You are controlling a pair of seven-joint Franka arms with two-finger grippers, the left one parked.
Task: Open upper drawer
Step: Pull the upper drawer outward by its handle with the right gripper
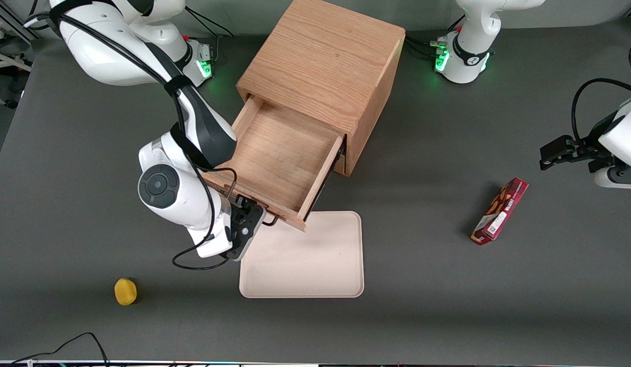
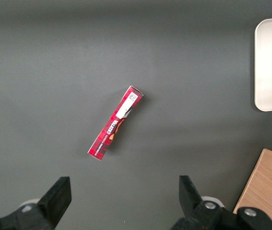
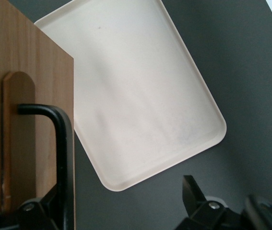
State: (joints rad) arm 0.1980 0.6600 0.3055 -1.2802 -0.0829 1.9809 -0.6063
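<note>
The oak cabinet (image 1: 325, 56) stands at the middle of the table. Its upper drawer (image 1: 280, 153) is pulled well out and shows an empty plain-wood box. The drawer's light wood front (image 3: 11, 57) carries the thin black wire handle (image 1: 270, 220), which also shows in the right wrist view (image 3: 63, 153). My right gripper (image 1: 257, 218) is at the drawer front and is open. In the right wrist view the gripper (image 3: 121, 196) has its fingers wide apart, with the handle close by one finger. The bottom drawer is hidden under the upper one.
A cream tray (image 1: 305, 255) lies on the table in front of the cabinet, partly under the drawer front; it also shows in the right wrist view (image 3: 136, 86). A yellow object (image 1: 125, 291) sits toward the working arm's end. A red box (image 1: 500, 211) lies toward the parked arm's end.
</note>
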